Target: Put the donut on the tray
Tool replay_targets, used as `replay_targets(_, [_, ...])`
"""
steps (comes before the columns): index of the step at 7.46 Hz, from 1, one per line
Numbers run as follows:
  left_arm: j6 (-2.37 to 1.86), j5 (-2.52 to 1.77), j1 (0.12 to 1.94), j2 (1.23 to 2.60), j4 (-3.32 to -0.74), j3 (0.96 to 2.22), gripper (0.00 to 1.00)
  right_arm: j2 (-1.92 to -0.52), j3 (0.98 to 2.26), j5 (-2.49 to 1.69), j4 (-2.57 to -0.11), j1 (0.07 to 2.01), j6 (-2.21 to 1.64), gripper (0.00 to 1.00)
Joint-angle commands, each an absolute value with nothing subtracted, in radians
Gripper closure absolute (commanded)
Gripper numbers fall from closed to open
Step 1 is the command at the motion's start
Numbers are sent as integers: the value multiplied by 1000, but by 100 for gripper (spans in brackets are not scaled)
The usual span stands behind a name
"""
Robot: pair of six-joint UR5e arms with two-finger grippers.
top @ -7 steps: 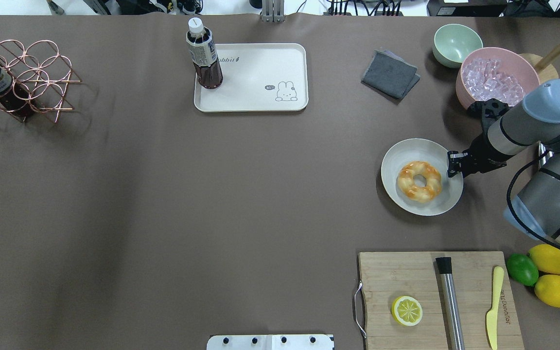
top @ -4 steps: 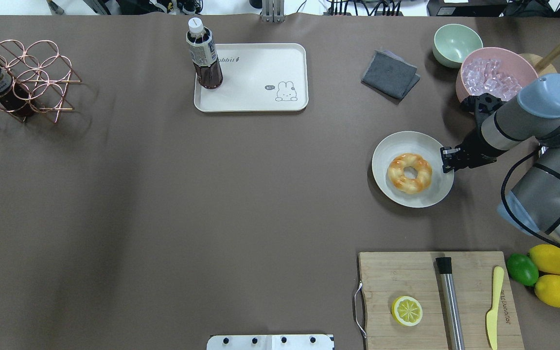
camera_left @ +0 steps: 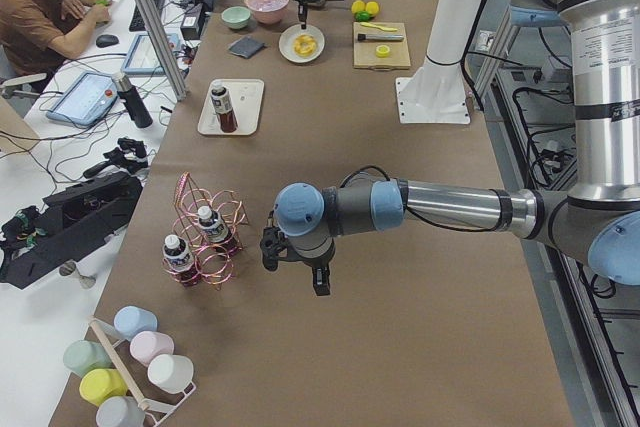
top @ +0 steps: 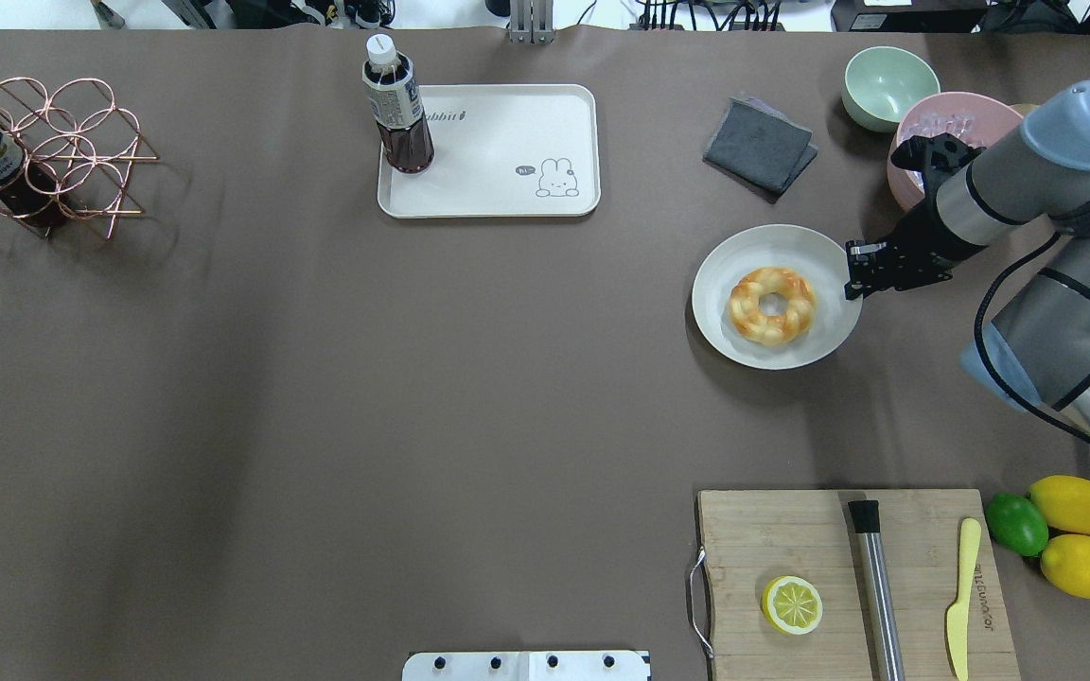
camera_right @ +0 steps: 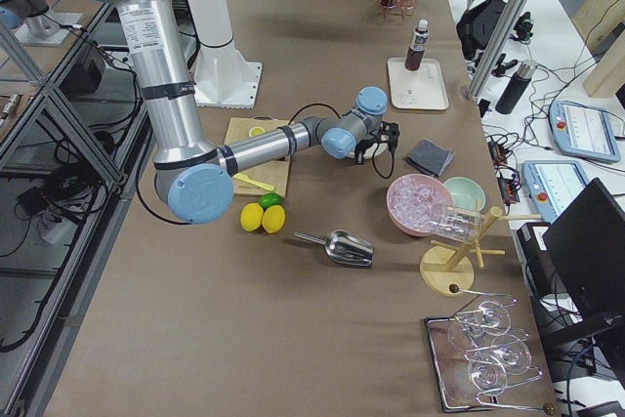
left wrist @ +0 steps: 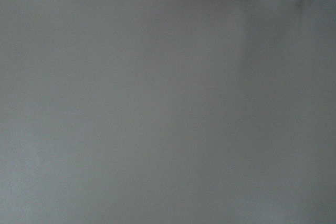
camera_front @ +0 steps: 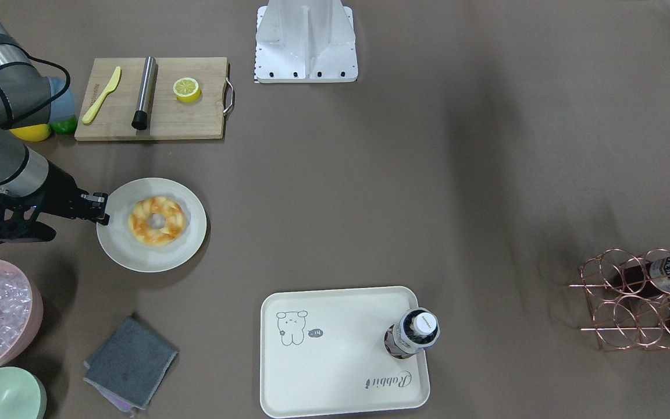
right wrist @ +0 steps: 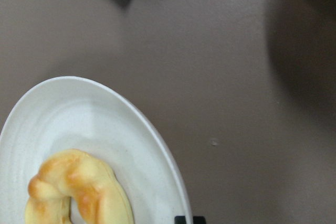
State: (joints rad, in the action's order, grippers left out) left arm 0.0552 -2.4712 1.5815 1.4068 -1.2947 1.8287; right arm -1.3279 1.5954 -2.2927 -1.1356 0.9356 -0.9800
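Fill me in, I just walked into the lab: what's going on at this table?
The right gripper pinches the rim of a pale round plate that carries the donut. Over the last second, plate and donut have travelled with it toward the cream tray. The donut is not on the tray yet. The tray sits apart, with only a drink bottle standing in one corner. The left gripper hangs over bare table, far from all this.

A wooden cutting board [top: 772,530] carries a halved lemon [top: 792,604], a steel rod [top: 878,596] and a yellow knife [top: 959,605]. Two lemons [top: 1073,504] and a lime [top: 1016,524] lie beside it, a round plate [top: 744,255] well beyond.
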Motion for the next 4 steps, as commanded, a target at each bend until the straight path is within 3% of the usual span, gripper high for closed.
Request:
replay_targets(1, [55,-2471,1582,1407,-1295,1829,2,-1220,1562,-2324,-1132,960,-1087,100])
replay_targets(4, [55,-2471,1582,1407,-1295,1828,2,-952,1363,-2318,-1124,948,-1297,100])
